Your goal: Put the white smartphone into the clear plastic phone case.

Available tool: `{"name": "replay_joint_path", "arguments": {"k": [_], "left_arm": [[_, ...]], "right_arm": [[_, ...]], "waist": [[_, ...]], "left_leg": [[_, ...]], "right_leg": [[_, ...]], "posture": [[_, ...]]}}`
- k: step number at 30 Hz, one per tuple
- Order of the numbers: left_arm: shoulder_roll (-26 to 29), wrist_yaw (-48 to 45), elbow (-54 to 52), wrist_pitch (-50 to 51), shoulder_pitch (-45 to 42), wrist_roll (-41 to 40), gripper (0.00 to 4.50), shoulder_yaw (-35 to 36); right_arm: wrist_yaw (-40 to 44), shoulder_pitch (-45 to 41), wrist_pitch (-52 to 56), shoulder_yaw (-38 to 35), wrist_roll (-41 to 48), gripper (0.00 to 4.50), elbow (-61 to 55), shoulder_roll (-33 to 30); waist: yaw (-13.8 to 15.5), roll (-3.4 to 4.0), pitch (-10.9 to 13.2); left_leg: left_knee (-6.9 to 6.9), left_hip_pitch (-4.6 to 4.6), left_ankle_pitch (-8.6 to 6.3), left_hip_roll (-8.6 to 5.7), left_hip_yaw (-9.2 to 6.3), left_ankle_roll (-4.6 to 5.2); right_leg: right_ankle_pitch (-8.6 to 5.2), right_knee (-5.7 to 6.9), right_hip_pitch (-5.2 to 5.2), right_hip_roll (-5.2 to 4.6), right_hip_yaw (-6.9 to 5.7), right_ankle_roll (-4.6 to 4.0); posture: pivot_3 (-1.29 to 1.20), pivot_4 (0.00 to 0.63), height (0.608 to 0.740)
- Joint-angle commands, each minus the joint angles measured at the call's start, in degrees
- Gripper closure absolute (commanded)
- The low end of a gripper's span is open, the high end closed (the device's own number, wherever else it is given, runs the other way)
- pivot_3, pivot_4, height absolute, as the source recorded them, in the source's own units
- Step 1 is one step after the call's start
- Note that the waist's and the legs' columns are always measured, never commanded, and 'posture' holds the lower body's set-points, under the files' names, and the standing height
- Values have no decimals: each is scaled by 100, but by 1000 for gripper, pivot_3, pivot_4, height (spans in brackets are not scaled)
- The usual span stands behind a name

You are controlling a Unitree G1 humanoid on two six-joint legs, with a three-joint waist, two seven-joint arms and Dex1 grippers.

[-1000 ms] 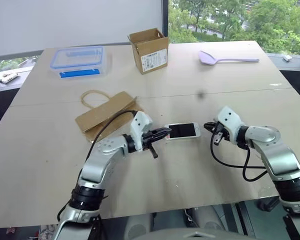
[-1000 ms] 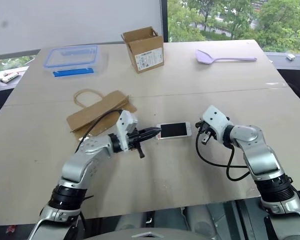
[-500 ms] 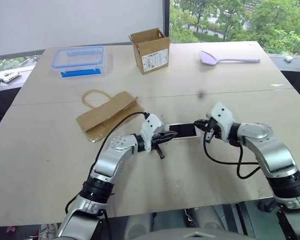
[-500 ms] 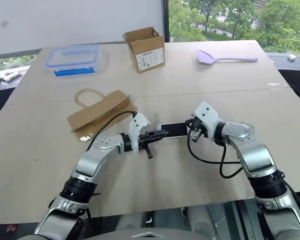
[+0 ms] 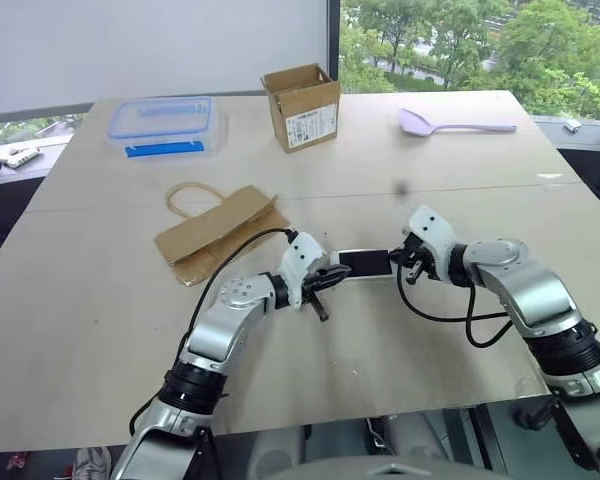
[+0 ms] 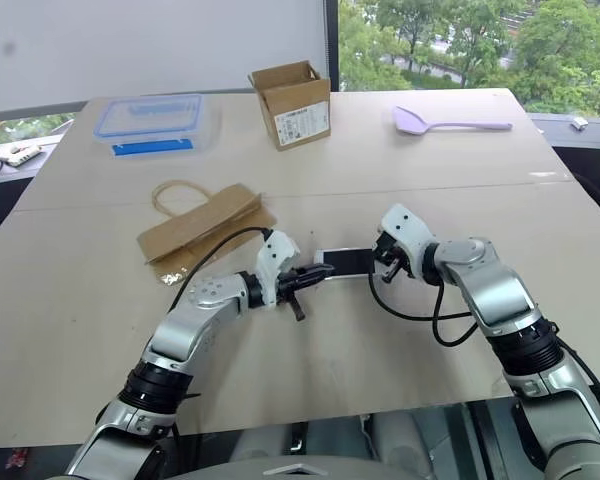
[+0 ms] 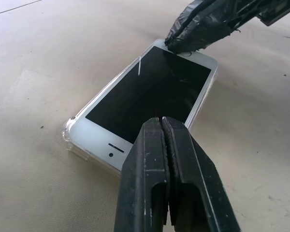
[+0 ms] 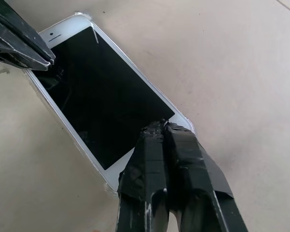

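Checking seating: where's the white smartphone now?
The white smartphone lies flat mid-table in the clear plastic phone case, between the shut left claw and shut right claw.

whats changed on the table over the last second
Both grippers closed in on the phone. The right gripper moved left, from clear of the phone's right end to over that end; the left gripper came down over the left end. Both are shut, tips over the phone, holding nothing. The phone lies flat in the same spot, in the case. Bag, box, container and spoon stayed put.
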Motion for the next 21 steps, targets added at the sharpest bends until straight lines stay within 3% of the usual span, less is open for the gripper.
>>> {"name": "replay_joint_path", "arguments": {"k": [1,11,15,21], "left_arm": [[1,37,-2,35,63,57,4457,-25],[-29,97,-80,93,130,73,4457,5],[-56,138,-90,73,177,57,4457,57],[-114,167,-83,1,242,20,4457,100]], "right_arm": [[88,377,178,643,-182,4500,1040,30],[257,351,-495,1056,-576,4500,2195,345],[117,689,-1189,776,-621,4500,1846,349],[54,1331,-2753,249,-499,4500,1202,227]], "waist": [[-2,-11,-40],[-37,-43,-166],[-66,-40,-181],[-50,-40,-190]], "left_leg": [[-1,5,0,1,-1,0],[-17,71,-7,28,-7,-11],[-85,110,-21,32,-4,-34],[-107,108,-17,21,6,-28]], "right_leg": [[0,-2,0,0,0,0],[-3,-18,40,-29,-1,-4],[-4,-95,74,-91,-30,-4],[-3,-95,67,-128,-104,-4]], "posture": [[0,150,740],[0,150,740],[0,150,740],[0,150,740]]}}
